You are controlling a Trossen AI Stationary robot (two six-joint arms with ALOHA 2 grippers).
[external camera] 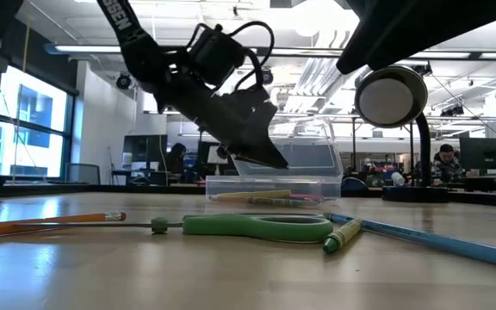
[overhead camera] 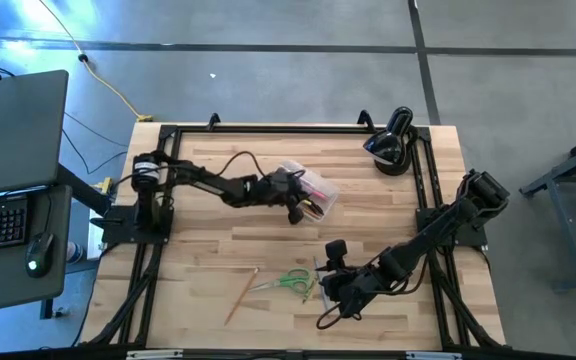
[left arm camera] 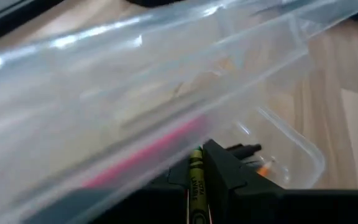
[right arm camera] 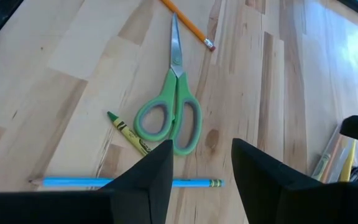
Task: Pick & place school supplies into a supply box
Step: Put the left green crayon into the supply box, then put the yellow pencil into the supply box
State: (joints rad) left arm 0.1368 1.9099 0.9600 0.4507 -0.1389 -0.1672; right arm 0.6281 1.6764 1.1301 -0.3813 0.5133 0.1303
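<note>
The left pincer [overhead camera: 296,205] is over the middle of the wooden counter [overhead camera: 198,250], directly at the clear plastic box [overhead camera: 318,190]. In the left wrist view a yellow-green crayon [left arm camera: 195,183] stands between its two dark fingers [left arm camera: 225,171], just above the open box; the fingers are close together on both sides of it, but I cannot tell if they press it or have let it go. In the box lie already some pens, among them a pink one [left arm camera: 148,155] and a dark one [left arm camera: 244,149]. The lid of the box [external camera: 295,142] stands up, open.

The right pincer [overhead camera: 330,285] is well above the front part of the counter, well apart from the box. Its fingers [right arm camera: 151,171] are apart and there is nothing between them. Just in front of it lie the scissors with green handles [right arm camera: 173,115], closed, with the blades pointing away from the pincer. Beside the handles lies a green crayon [right arm camera: 128,134], and nearer to the pincer a blue pencil [right arm camera: 194,183] lies across. A yellow pencil [right arm camera: 188,23] with an eraser end lies beyond the tips of the blades, not touching them.

At the far right corner of the counter stands a black lamp [overhead camera: 390,145] on a round base. To the left of the counter is a side desk with a laptop [overhead camera: 13,130].
</note>
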